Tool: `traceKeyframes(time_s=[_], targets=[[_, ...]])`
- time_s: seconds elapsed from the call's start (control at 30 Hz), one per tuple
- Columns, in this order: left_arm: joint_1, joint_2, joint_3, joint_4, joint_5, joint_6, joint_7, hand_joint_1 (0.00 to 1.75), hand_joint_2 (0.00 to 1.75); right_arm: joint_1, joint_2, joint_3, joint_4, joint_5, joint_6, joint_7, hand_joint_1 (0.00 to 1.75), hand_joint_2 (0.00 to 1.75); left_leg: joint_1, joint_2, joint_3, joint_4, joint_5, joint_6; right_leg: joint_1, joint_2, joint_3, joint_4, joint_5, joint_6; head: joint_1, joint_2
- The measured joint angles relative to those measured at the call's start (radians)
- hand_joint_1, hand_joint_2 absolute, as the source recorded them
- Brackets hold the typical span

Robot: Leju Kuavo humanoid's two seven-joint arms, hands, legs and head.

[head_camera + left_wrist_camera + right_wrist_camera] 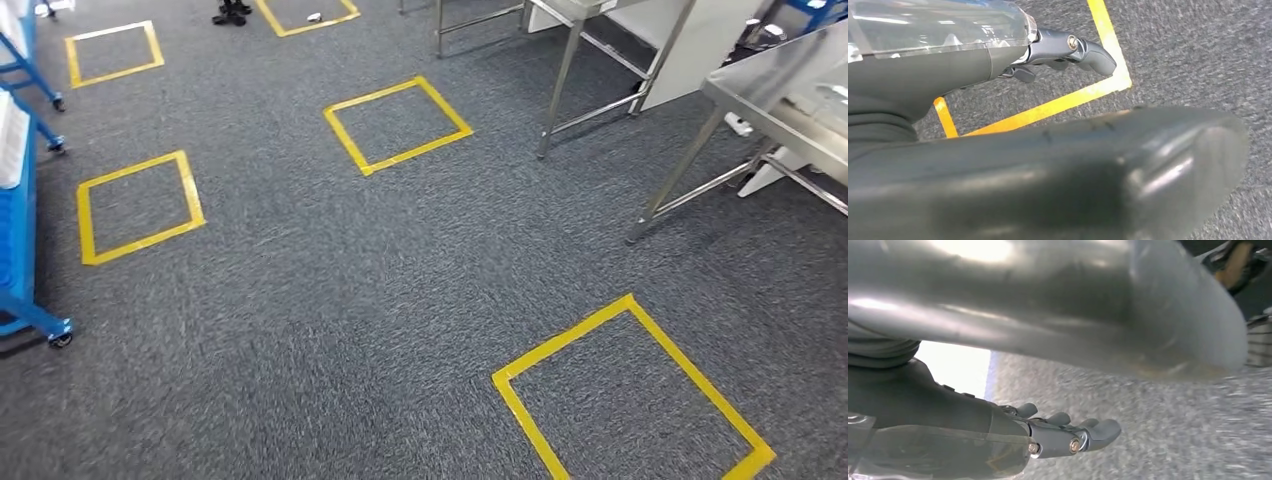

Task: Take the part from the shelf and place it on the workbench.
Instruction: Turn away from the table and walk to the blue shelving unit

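Over grey carpet (300, 300), left hand (1068, 50) and right hand (1068, 435) empty, fingers apart, thumbs blurred

Workbench (790, 85) cut by the edge – blue shelf (20, 200) likewise (right wrist carpet (1173, 430) blurred).

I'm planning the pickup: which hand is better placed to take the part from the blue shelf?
Left, tentatively: the blue shelf stands along the robot's left side. The left hand and right hand both hang over carpet holding nothing, so only side decides.
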Motion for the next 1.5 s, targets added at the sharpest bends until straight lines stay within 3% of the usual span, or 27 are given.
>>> traceKeyframes(time_s=[0.07, 0.13, 0.2, 0.27, 0.3, 0.37, 0.43, 0.5, 0.53, 0.57, 0.63, 0.7, 0.73, 0.77, 0.8, 0.87, 0.93, 1.0, 1.07, 1.13, 1.2, 1.27, 1.3, 1.33, 1.37, 1.43, 1.5], targets=[[0.003, 0.012, 0.000, 0.000, 0.001, -0.011, 0.010, 0.00, 0.00, -0.001, 0.010, 0.005, 0.000, 0.009, -0.005, 0.004, 0.00, 0.00, 0.004, -0.013, -0.007, 0.000, 0.003, -0.013, 0.000, -0.025, 0.001, -0.005, 0.005, -0.014, 0.000, 0.000], [0.004, 0.022, 0.001, 0.000, 0.001, -0.016, 0.027, 0.00, 0.00, 0.000, 0.018, 0.014, 0.001, 0.020, -0.009, -0.002, 0.00, 0.00, 0.003, 0.026, -0.028, 0.043, -0.023, -0.022, -0.001, -0.053, 0.005, -0.014, 0.009, -0.029, 0.000, 0.000], [0.000, 0.028, 0.002, 0.000, 0.001, -0.014, 0.047, 0.00, 0.00, 0.003, 0.021, 0.024, 0.002, 0.031, -0.012, -0.011, 0.00, 0.00, 0.002, 0.080, -0.082, 0.159, -0.084, -0.027, 0.005, -0.083, 0.007, -0.017, 0.009, -0.039, 0.000, 0.000], [-0.002, 0.030, 0.002, 0.000, -0.004, -0.011, 0.058, 0.00, 0.00, 0.005, 0.022, 0.033, 0.002, 0.038, -0.010, -0.016, 0.00, 0.00, 0.004, 0.098, -0.132, 0.267, -0.123, -0.031, 0.010, -0.114, 0.006, -0.016, 0.007, -0.043, 0.000, 0.000], [-0.001, 0.031, 0.002, 0.000, -0.007, -0.011, 0.058, 0.00, 0.00, 0.004, 0.022, 0.037, 0.003, 0.040, -0.008, -0.016, 0.00, 0.00, 0.004, 0.102, -0.133, 0.276, -0.118, -0.032, 0.012, -0.128, 0.006, -0.016, 0.006, -0.043, 0.000, 0.000], [0.001, 0.034, 0.001, 0.000, -0.016, -0.012, 0.045, 0.00, 0.00, 0.003, 0.022, 0.045, 0.003, 0.042, -0.002, -0.016, 0.00, 0.00, 0.004, 0.120, -0.077, 0.181, -0.065, -0.029, 0.013, -0.154, 0.010, -0.016, 0.004, -0.041, 0.000, 0.000], [-0.004, 0.039, -0.001, 0.000, -0.021, -0.013, 0.026, 0.00, 0.00, 0.003, 0.022, 0.049, 0.003, 0.043, 0.001, -0.015, 0.00, 0.00, -0.002, 0.160, -0.006, 0.049, -0.024, -0.018, 0.018, -0.176, 0.015, -0.015, 0.000, -0.035, 0.000, 0.000], [-0.009, 0.044, -0.003, 0.000, -0.025, -0.014, 0.013, 0.00, 0.00, 0.001, 0.024, 0.051, 0.003, 0.043, 0.003, -0.014, 0.00, 0.00, -0.010, 0.176, 0.016, 0.000, -0.018, -0.004, 0.021, -0.194, 0.017, -0.014, -0.003, -0.025, 0.000, 0.000], [-0.008, 0.046, -0.004, 0.000, -0.028, -0.015, 0.008, 0.00, 0.00, -0.001, 0.024, 0.053, 0.003, 0.041, 0.003, -0.013, 0.00, 0.00, -0.012, 0.165, 0.014, -0.002, -0.016, 0.003, 0.021, -0.202, 0.019, -0.015, -0.004, -0.020, 0.000, 0.000], [-0.006, 0.047, -0.006, 0.000, -0.033, -0.014, 0.004, 0.00, 0.00, -0.003, 0.025, 0.054, 0.003, 0.038, 0.004, -0.013, 0.00, 0.00, -0.010, 0.156, 0.015, -0.006, -0.013, 0.009, 0.020, -0.203, 0.021, -0.014, -0.006, -0.014, 0.000, 0.000], [-0.008, 0.049, -0.011, 0.000, -0.043, -0.012, 0.002, 0.00, 0.00, -0.005, 0.027, 0.054, 0.003, 0.027, 0.004, -0.014, 0.00, 0.00, -0.004, 0.137, 0.019, -0.016, -0.004, 0.021, 0.017, -0.165, 0.010, 0.019, -0.033, -0.004, 0.000, 0.000], [-0.018, 0.049, -0.017, 0.000, -0.050, -0.009, 0.008, 0.00, 0.00, -0.001, 0.028, 0.054, 0.003, 0.018, 0.005, -0.016, 0.00, 0.00, -0.002, 0.118, 0.019, -0.019, 0.002, 0.029, 0.014, -0.108, -0.042, 0.132, -0.098, -0.001, 0.000, 0.000], [-0.023, 0.049, -0.019, 0.000, -0.052, -0.009, 0.012, 0.00, 0.00, 0.000, 0.030, 0.054, 0.003, 0.015, 0.005, -0.017, 0.00, 0.00, -0.003, 0.106, 0.017, -0.019, 0.003, 0.030, 0.013, -0.095, -0.079, 0.204, -0.128, -0.001, 0.000, 0.000], [-0.025, 0.049, -0.022, 0.000, -0.052, -0.008, 0.016, 0.00, 0.00, 0.002, 0.031, 0.054, 0.003, 0.014, 0.005, -0.017, 0.00, 0.00, -0.003, 0.094, 0.016, -0.018, 0.003, 0.030, 0.012, -0.090, -0.107, 0.258, -0.143, 0.000, 0.000, 0.000], [-0.026, 0.049, -0.024, 0.000, -0.052, -0.008, 0.018, 0.00, 0.00, 0.003, 0.032, 0.054, 0.003, 0.014, 0.005, -0.017, 0.00, 0.00, -0.004, 0.081, 0.016, -0.017, 0.003, 0.030, 0.011, -0.089, -0.121, 0.278, -0.137, 0.001, 0.000, 0.000], [-0.024, 0.049, -0.027, 0.000, -0.051, -0.008, 0.021, 0.00, 0.00, 0.004, 0.033, 0.054, 0.003, 0.015, 0.005, -0.015, 0.00, 0.00, -0.003, 0.054, 0.018, -0.014, 0.001, 0.027, 0.008, -0.082, -0.090, 0.197, -0.069, 0.001, 0.000, 0.000], [-0.022, 0.047, -0.028, 0.000, -0.048, -0.009, 0.021, 0.00, 0.00, 0.006, 0.033, 0.054, 0.003, 0.019, 0.005, -0.011, 0.00, 0.00, -0.003, 0.030, 0.015, -0.005, -0.003, 0.019, 0.003, -0.043, -0.035, 0.064, -0.005, -0.001, 0.000, 0.000], [-0.020, 0.046, -0.028, 0.000, -0.043, -0.009, 0.021, 0.00, 0.00, 0.005, 0.033, 0.054, 0.003, 0.024, 0.005, -0.009, 0.00, 0.00, -0.003, 0.012, 0.006, 0.002, -0.003, 0.007, 0.002, -0.018, -0.016, 0.009, 0.010, -0.007, 0.000, 0.000], [-0.013, 0.046, -0.028, 0.000, -0.039, -0.009, 0.021, 0.00, 0.00, 0.000, 0.032, 0.054, 0.003, 0.026, 0.006, -0.007, 0.00, 0.00, 0.000, -0.003, 0.000, 0.000, -0.001, -0.006, 0.005, -0.036, -0.015, 0.003, 0.013, -0.019, 0.000, 0.000], [-0.007, 0.044, -0.028, 0.000, -0.035, -0.009, 0.023, 0.00, 0.00, -0.001, 0.031, 0.054, 0.003, 0.026, 0.006, -0.004, 0.00, 0.00, 0.001, 0.023, -0.015, 0.028, -0.020, -0.017, 0.006, -0.058, -0.011, -0.007, 0.018, -0.035, 0.000, 0.000], [-0.008, 0.042, -0.028, 0.000, -0.033, -0.009, 0.026, 0.00, 0.00, 0.002, 0.029, 0.054, 0.003, 0.026, 0.006, -0.003, 0.00, 0.00, 0.001, 0.076, -0.063, 0.132, -0.079, -0.022, 0.009, -0.085, -0.008, -0.012, 0.018, -0.045, 0.000, 0.000], [-0.009, 0.041, -0.028, 0.000, -0.033, -0.009, 0.029, 0.00, 0.00, 0.004, 0.028, 0.054, 0.003, 0.027, 0.009, -0.003, 0.00, 0.00, 0.004, 0.100, -0.124, 0.260, -0.133, -0.026, 0.016, -0.113, -0.008, -0.012, 0.016, -0.050, 0.000, 0.000], [-0.008, 0.040, -0.028, 0.000, -0.033, -0.009, 0.031, 0.00, 0.00, 0.005, 0.028, 0.054, 0.003, 0.028, 0.010, -0.003, 0.00, 0.00, 0.004, 0.104, -0.137, 0.290, -0.137, -0.027, 0.018, -0.127, -0.007, -0.012, 0.014, -0.051, 0.000, 0.000], [-0.006, 0.040, -0.028, 0.000, -0.033, -0.009, 0.031, 0.00, 0.00, 0.004, 0.028, 0.054, 0.003, 0.029, 0.010, -0.003, 0.00, 0.00, 0.004, 0.107, -0.130, 0.278, -0.121, -0.026, 0.020, -0.140, -0.006, -0.011, 0.013, -0.051, 0.000, 0.000], [-0.004, 0.039, -0.028, 0.000, -0.033, -0.009, 0.031, 0.00, 0.00, 0.004, 0.028, 0.054, 0.003, 0.029, 0.010, -0.003, 0.00, 0.00, 0.004, 0.114, -0.101, 0.225, -0.091, -0.023, 0.021, -0.152, -0.003, -0.011, 0.011, -0.050, 0.000, 0.000], [-0.005, 0.039, -0.028, 0.000, -0.033, -0.009, 0.032, 0.00, 0.00, 0.004, 0.028, 0.054, 0.003, 0.029, 0.010, -0.003, 0.00, 0.00, -0.003, 0.160, -0.022, 0.079, -0.033, -0.011, 0.025, -0.174, 0.004, -0.011, 0.005, -0.046, 0.000, 0.000], [-0.007, 0.039, -0.028, 0.000, -0.033, -0.009, 0.033, 0.00, 0.00, 0.003, 0.028, 0.054, 0.003, 0.029, 0.010, -0.002, 0.00, 0.00, -0.012, 0.192, 0.015, 0.005, -0.016, 0.003, 0.027, -0.192, 0.010, -0.010, 0.001, -0.037, 0.000, 0.000]])
